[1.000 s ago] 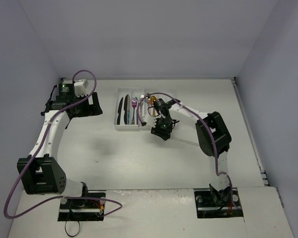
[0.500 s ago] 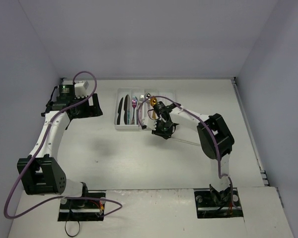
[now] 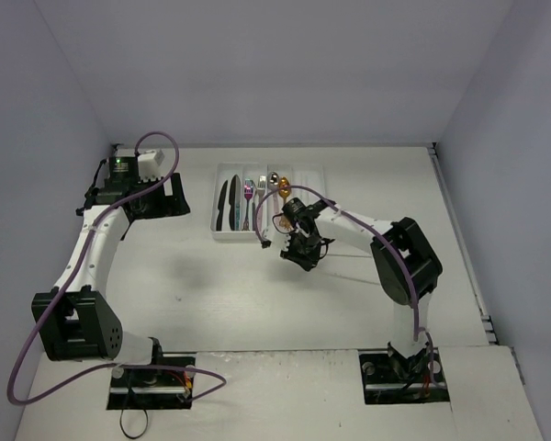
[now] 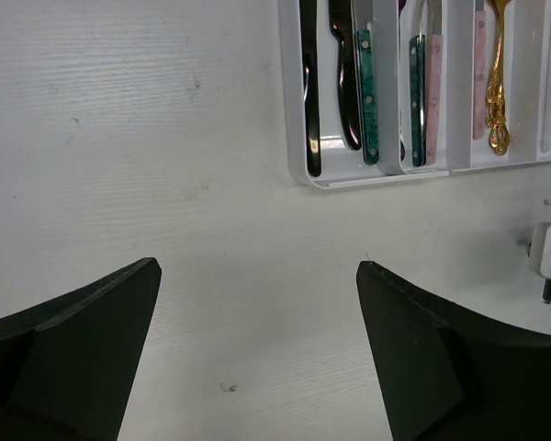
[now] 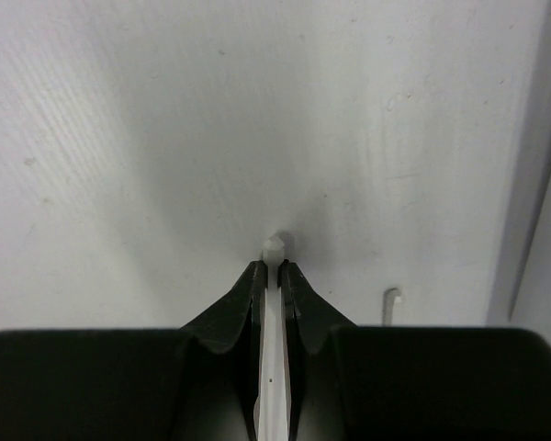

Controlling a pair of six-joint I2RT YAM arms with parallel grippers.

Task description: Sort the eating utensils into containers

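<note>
One white tray (image 4: 376, 177), at 1 o'clock in the left wrist view, shows eight utensils across three compartments: two black knives (image 4: 309, 92), two teal handles (image 4: 368, 101), two pink handles (image 4: 433, 101), one purple fork and one gold piece (image 4: 498, 83). Over both arms loop purple cables (image 3: 156, 138). The left gripper (image 4: 257, 266) hangs spread wide above the table (image 4: 165, 138), holding nothing. At 5 o'clock of the tray, the right gripper (image 5: 273, 271) pinches one pale chopstick (image 5: 274, 349), whose tip pokes past the fingertips.

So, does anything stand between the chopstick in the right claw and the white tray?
Nothing visible does. The right claw pinches the chopstick near the tray; only bare table shows between them.
</note>
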